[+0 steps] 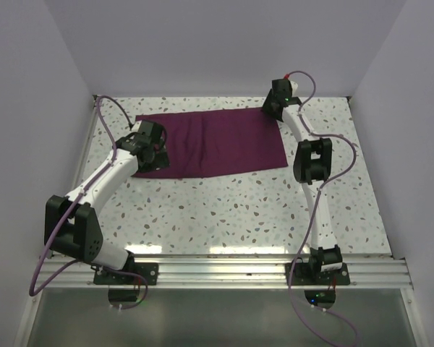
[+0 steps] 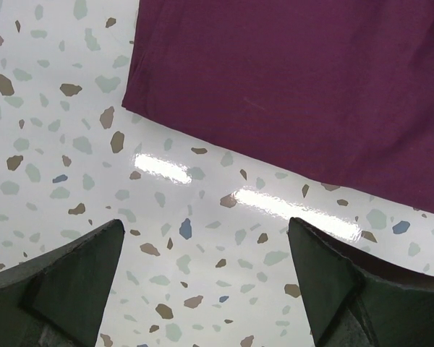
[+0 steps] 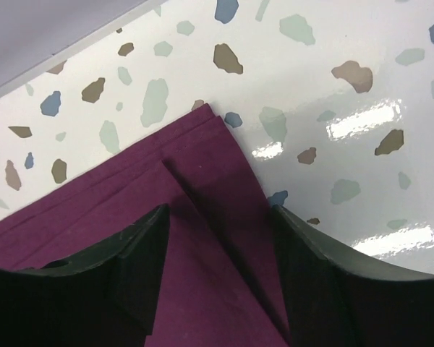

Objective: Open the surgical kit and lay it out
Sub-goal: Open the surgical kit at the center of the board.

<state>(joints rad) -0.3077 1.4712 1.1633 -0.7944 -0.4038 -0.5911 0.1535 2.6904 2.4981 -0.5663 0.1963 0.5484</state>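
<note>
Pale lilac walls (image 1: 224,43) close in three sides of a speckled terrazzo tabletop (image 1: 224,210), glossy enough to throw back strips of overhead light. Along its near edge runs an aluminium rail (image 1: 224,271) that carries the bases of both arms.

The surgical kit's maroon-purple cloth wrap (image 1: 217,141) lies flat on the far half of the tabletop as a long rectangle. Faint creases cross it, and its layered edges show at the far right corner. Nothing of what it may enclose can be seen.

The white-and-black left arm (image 1: 101,184) reaches in from the near left, and the right arm (image 1: 315,181) stretches up along the right side to the back. A purple cable (image 1: 105,119) loops off each.

The left tool (image 2: 206,231) hangs over bare tabletop just beside the wrap's near left corner, its jaws spread wide, holding and touching nothing.

The right tool (image 3: 220,217) sits low over the far right corner of the wrap. Its jaws are partly apart and straddle a raised diagonal fold (image 3: 202,195) of the cloth, which runs between them unpinched. Whether the dark fingers (image 3: 141,253) press on the fabric below cannot be told.
</note>
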